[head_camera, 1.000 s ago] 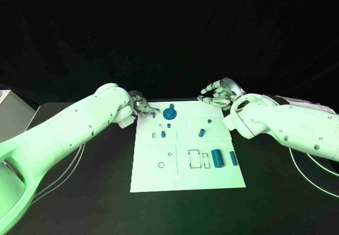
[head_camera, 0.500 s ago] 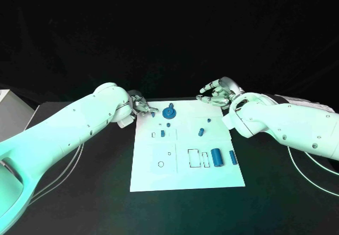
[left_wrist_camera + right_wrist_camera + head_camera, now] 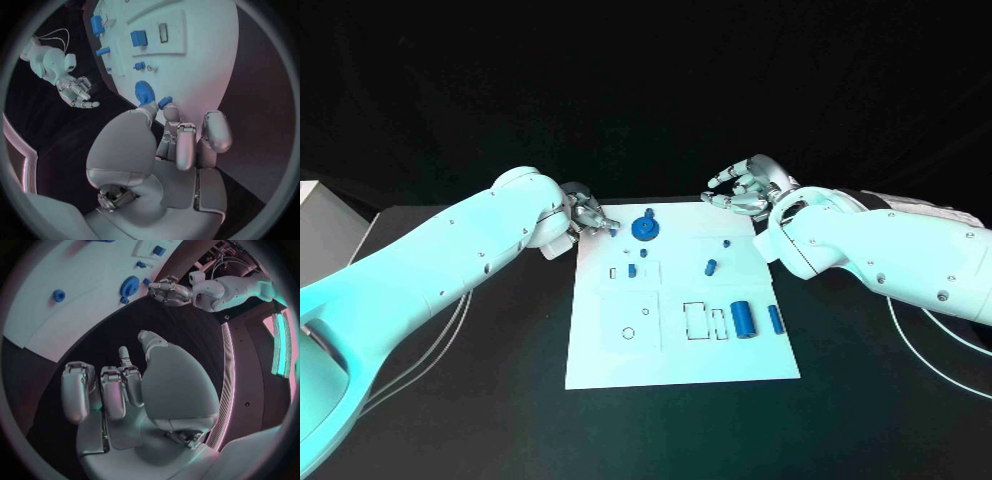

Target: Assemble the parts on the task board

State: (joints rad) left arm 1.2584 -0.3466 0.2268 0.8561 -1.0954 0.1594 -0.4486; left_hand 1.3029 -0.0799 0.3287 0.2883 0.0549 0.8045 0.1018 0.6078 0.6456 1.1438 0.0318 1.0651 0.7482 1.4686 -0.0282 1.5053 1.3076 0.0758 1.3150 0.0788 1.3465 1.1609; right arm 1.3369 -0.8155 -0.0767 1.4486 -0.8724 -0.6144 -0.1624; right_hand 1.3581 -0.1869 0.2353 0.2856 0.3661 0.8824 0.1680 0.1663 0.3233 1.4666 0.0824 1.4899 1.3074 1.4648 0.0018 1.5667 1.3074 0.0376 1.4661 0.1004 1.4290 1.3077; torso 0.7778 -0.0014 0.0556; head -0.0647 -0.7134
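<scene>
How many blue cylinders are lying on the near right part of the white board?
2. A thick blue cylinder lies beside the rectangular outlines. A thinner blue cylinder lies right of it, near the task board edge. Nothing covers this area.

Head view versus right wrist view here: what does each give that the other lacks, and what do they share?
Head view: two blue cylinders lying at the white task board's near right. Right wrist view: the right robot hand's palm side, fingers curled, holding nothing. Both: the round blue disc and the left robot hand reaching for a small blue part at the board's far left corner.
</scene>
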